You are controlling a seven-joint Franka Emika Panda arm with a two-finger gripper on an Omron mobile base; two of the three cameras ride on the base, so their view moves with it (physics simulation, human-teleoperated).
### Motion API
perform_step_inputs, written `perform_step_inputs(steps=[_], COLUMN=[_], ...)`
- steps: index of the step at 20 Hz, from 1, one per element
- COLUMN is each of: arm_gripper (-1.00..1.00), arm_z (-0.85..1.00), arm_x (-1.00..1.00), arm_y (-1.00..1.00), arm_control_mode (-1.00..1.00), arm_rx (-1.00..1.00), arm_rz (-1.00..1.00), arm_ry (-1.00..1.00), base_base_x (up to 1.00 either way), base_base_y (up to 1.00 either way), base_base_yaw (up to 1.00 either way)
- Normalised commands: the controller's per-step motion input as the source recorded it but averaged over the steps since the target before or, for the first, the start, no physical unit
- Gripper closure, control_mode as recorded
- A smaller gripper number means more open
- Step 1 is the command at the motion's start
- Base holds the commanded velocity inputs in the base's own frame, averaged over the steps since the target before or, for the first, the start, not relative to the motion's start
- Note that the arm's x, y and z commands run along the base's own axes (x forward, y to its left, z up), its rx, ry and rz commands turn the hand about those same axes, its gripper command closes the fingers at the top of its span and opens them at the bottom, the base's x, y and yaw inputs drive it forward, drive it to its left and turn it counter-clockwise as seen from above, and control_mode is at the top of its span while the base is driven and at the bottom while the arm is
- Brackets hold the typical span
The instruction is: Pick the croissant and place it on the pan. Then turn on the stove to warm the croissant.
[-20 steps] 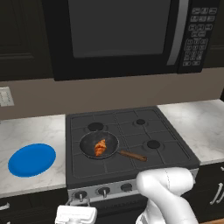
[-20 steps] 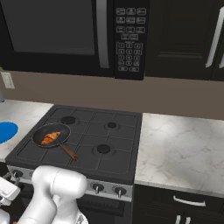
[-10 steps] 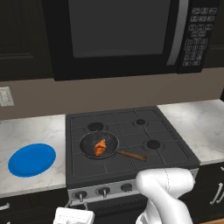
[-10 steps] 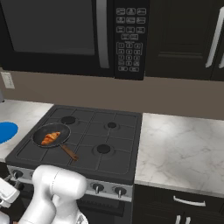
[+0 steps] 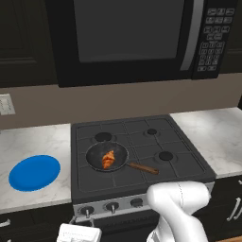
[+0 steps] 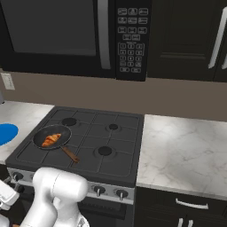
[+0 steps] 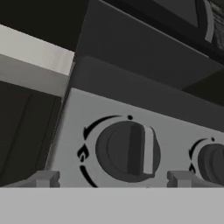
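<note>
Low before the black gas stove (image 5: 137,156), the gripper (image 7: 114,178) stands wide open and empty, fingertips flanking a knob (image 7: 127,151), seemingly without touching; above, the croissant (image 5: 108,159) lies in the pan (image 5: 97,155) between marble counters (image 6: 186,150).

Croissant (image 5: 108,159) – small golden-orange crescent, ridged, lying flat inside pan (image 5: 97,153), near centre. Pan – round, dark grey, sitting level on front-left burner of stove (image 5: 142,142), thin brown wooden handle pointing toward 4 o'clock in left base view. Stove – black gas range, four burners under dark grates, silver front strip carrying round knobs; leftmost knob (image 7: 127,151) showing close in hand view, grip ridge standing near vertical.
</note>
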Motion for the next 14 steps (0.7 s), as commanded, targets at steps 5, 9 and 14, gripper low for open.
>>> perform_step_inputs(steps=[5, 9, 14], arm_gripper=[-1.00, -1.00, -1.00], arm_z=[0.18, 0.27, 0.14], arm_x=[0.00, 0.00, 0.00], arm_y=[-0.03, -0.20, -0.28], arm_control_mode=[-1.00, -1.00, -1.00], arm_rx=[0.03, 0.10, 0.09], arm_rz=[0.00, 0.04, 0.07], arm_ry=[0.00, 0.00, 0.01], base_base_x=[0.00, 0.00, 0.00], base_base_y=[0.00, 0.00, 0.00], base_base_yaw=[0.00, 0.00, 0.00])
